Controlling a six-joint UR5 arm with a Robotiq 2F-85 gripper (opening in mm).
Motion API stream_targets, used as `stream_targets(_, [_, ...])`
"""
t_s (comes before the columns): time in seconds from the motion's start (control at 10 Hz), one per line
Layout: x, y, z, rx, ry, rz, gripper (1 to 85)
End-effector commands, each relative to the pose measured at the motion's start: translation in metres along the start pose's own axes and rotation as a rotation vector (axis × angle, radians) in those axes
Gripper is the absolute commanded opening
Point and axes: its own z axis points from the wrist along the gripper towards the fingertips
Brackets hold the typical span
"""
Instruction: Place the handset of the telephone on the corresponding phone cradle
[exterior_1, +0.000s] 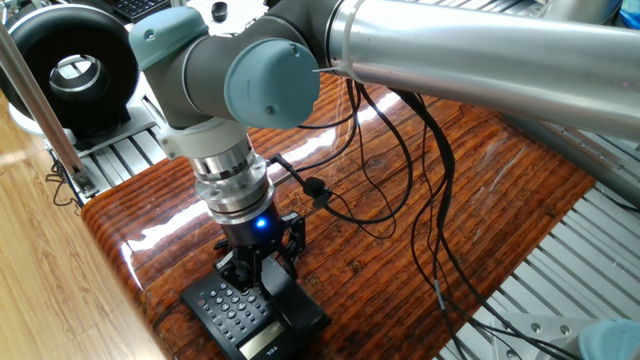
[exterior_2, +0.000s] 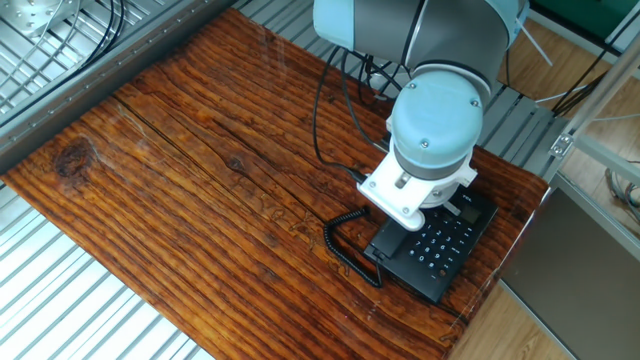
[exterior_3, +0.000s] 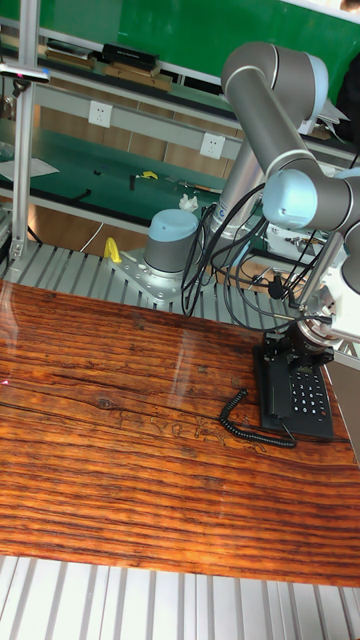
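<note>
The black telephone (exterior_1: 232, 308) sits at the near corner of the wooden table, keypad up, also seen in the tall fixed view (exterior_3: 306, 396). The handset (exterior_1: 293, 303) lies along the phone cradle beside the keypad. My gripper (exterior_1: 262, 272) stands at a slant over the handset's far end, fingers closed against its sides. In the other fixed view my wrist covers most of the handset; only its near end, the keypad (exterior_2: 446, 244), the screen and the coiled cord (exterior_2: 344, 246) show. In the tall fixed view the handset (exterior_3: 270, 386) lies on the phone's left side under my gripper (exterior_3: 294, 350), cord (exterior_3: 240, 416) looping left.
A big black ring-shaped device (exterior_1: 70, 68) stands on the aluminium frame behind the table corner. Loose black cables (exterior_1: 400, 180) hang from the arm over the wood. The phone is close to the table edge (exterior_1: 135, 285). My arm's base (exterior_3: 168, 250) stands behind the table.
</note>
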Motion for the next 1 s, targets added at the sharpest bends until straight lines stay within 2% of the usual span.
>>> stream_targets(0.0, [0.0004, 0.0031, -0.0002, -0.012, 0.006, 0.002, 20.7])
stream_targets(0.9, [-0.0015, 0.0011, -0.0001, -0.004, -0.001, -0.026, 21.3])
